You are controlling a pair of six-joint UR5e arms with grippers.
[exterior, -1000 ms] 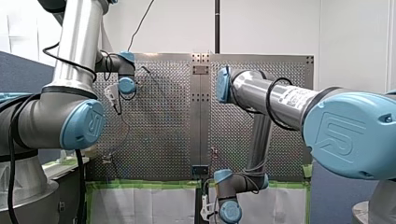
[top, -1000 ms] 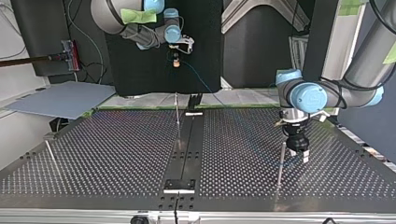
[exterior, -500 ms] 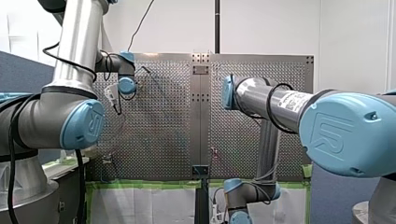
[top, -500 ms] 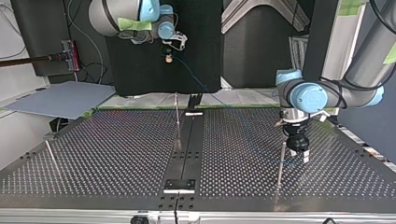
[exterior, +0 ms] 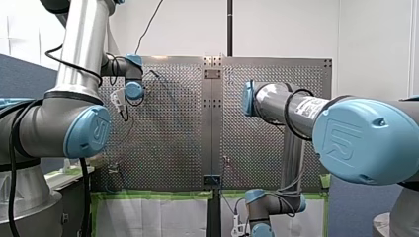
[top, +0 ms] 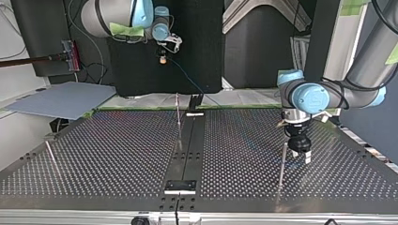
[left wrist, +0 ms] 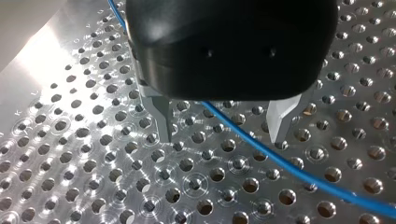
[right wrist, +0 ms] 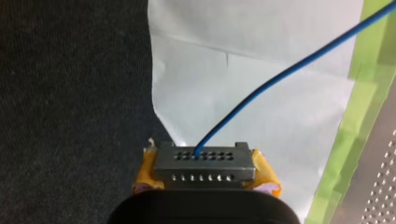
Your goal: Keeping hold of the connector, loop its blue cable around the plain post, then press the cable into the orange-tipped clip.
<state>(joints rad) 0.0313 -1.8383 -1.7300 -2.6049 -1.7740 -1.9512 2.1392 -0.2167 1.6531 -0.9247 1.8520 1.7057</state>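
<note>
— The perforated table [top: 117, 154] and the dark backdrop [top: 131, 75] past its far edge look just the same. So what has moved?

— Only the robot's right gripper [top: 163, 55]. Over the last second it has drawn back off the table's edge, drifting toward the top view's left. Its yellow pads are clamped on the connector [right wrist: 204, 161], one at each end, and the blue cable [right wrist: 261, 88] leads away ahead of them.

— And the left gripper [left wrist: 220, 137]?

— It has stayed put. Its metal fingers [left wrist: 161, 116] stand apart, low over the holes, with the cable running between them. Whether it touches either finger cannot be told. A thin post [top: 281, 164] stands just beside them.

— Meaning what?

— Probably slack is being taken up. The loop around the post looks like the step in hand, and the clip is not yet reached.
</note>
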